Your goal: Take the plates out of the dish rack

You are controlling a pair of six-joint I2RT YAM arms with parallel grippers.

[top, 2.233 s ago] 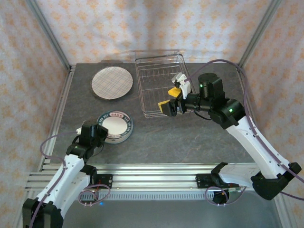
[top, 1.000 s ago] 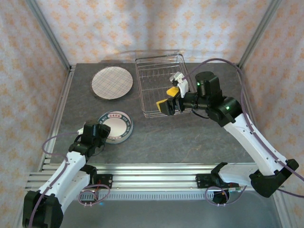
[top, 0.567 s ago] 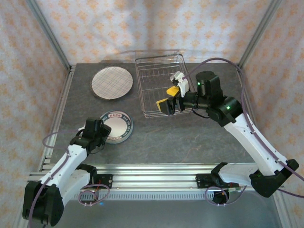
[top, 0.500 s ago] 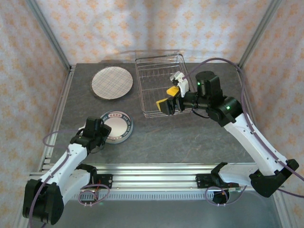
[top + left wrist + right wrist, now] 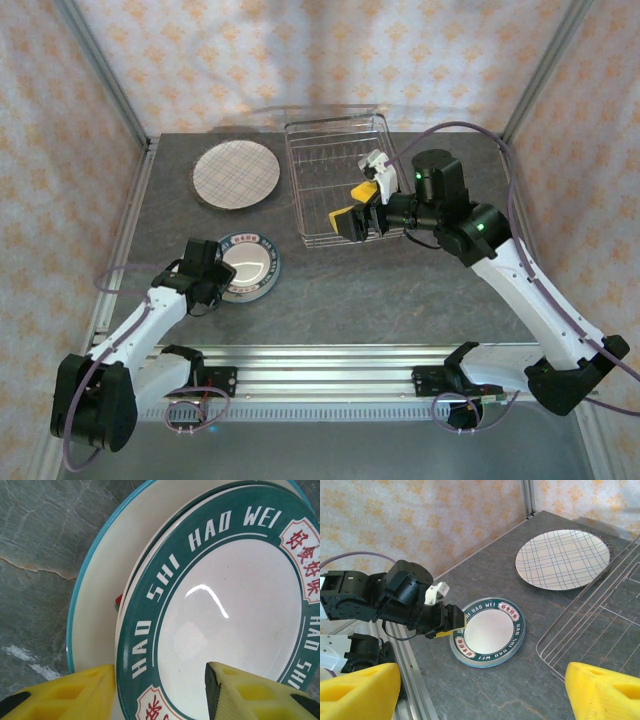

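A dark-rimmed plate (image 5: 248,265) (image 5: 225,605) (image 5: 488,631) with a white centre lies flat on a wider teal-edged plate (image 5: 97,595) on the table's near left. My left gripper (image 5: 220,275) (image 5: 160,695) hovers low over that stack's left rim. It is open, one yellow finger (image 5: 65,695) on each side of the dark rim, gripping nothing. A blue-grid plate (image 5: 236,175) (image 5: 563,559) lies flat at the back left. The dish rack (image 5: 295,180) (image 5: 600,615) stands at the back centre with bare tines. My right gripper (image 5: 357,207) (image 5: 482,700) hangs open above the rack's front left corner, holding nothing.
An aluminium rail (image 5: 320,365) runs along the table's near edge and another rail (image 5: 130,230) along the left side. Papered walls and metal corner posts (image 5: 100,70) close in the back and sides. The left arm's cable (image 5: 105,290) loops by the left rail.
My left arm has lowered its gripper a little at the edge of the plate stack with the jaws slightly wider. The right arm shifted slightly, then held still.
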